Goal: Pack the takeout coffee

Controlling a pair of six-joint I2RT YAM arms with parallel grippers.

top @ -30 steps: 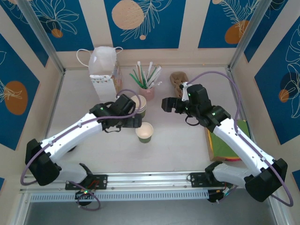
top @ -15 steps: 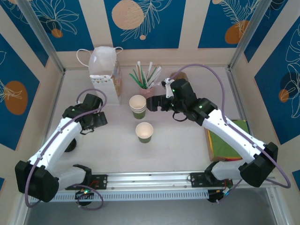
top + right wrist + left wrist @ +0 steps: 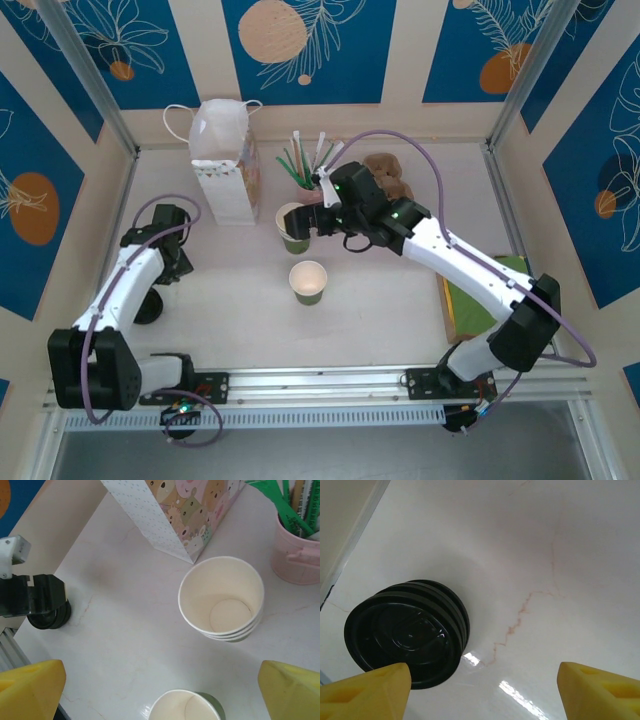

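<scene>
Left pincer [image 3: 482,682] above black lids [image 3: 407,632]

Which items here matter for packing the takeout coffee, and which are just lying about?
Job: lone green cup, black lids, bear-print bag.
Lying about: spare cup stack, pink straw cup, brown items, green pad.

I see black lids [image 3: 407,632]: glossy moulded plastic. Table [image 3: 560,540]: smooth, shiny, marble-look with faint veins. Stacked cups [image 3: 221,597]: matt paper, cream inside. Bag [image 3: 185,510]: printed paper. Left gripper [image 3: 484,675] pads [image 3: 362,692]: matt yellow, foam-like.
</scene>
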